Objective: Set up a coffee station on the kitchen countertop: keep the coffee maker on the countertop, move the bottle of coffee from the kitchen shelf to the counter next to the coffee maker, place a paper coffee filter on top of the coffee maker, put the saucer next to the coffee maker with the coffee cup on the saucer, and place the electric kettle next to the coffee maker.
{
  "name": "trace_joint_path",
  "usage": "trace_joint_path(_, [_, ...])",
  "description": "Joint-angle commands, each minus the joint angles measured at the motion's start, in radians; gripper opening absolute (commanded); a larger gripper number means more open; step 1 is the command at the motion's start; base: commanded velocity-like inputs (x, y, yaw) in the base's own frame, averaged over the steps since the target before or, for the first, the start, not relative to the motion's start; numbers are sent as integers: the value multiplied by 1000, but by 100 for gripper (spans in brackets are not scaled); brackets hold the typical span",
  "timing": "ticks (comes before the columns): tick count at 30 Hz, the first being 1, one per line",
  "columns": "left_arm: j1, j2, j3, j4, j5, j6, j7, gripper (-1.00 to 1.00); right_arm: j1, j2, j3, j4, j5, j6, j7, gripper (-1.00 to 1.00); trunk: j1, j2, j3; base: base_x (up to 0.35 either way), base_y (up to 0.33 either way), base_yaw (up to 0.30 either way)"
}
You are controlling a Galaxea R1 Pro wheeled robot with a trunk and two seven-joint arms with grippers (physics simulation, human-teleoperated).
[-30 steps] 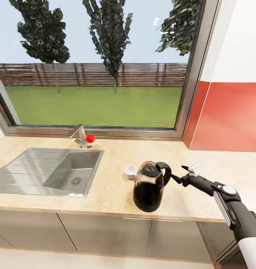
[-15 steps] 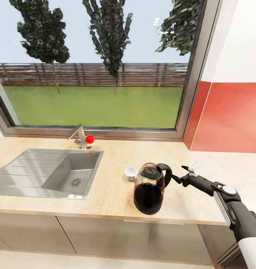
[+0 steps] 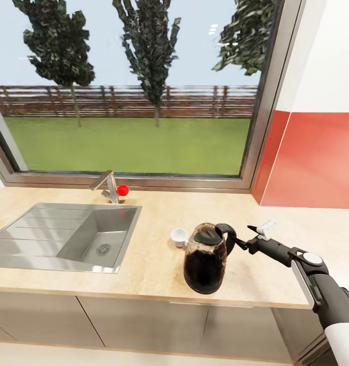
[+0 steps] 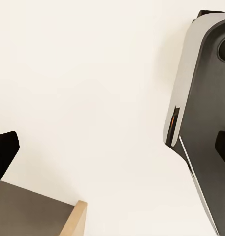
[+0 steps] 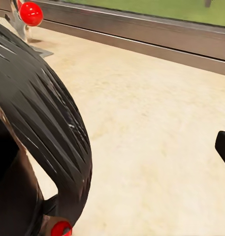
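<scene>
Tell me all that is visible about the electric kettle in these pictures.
The electric kettle has a rounded clear-glass body that looks dark, a black lid, a black base and a black loop handle with ribbed texture. It stands upright on the kitchen countertop near the front edge, right of the sink. The coffee cup stands just behind it. The right claw reaches its handle; whether it grips cannot be told.
</scene>
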Motion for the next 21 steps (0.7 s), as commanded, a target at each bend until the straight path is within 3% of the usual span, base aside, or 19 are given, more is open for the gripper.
trace_joint_path(1, [-2,0,8,4,-11,-7,4,100,-1,0,-2,-1,-4,9,5,100,1,-2,-2,14,11,0])
trace_joint_path(21, [-2,2,8,4,-11,-7,4,100,-1,4,4,1,-2,8,5,100,1,-2,-2,1,10,0])
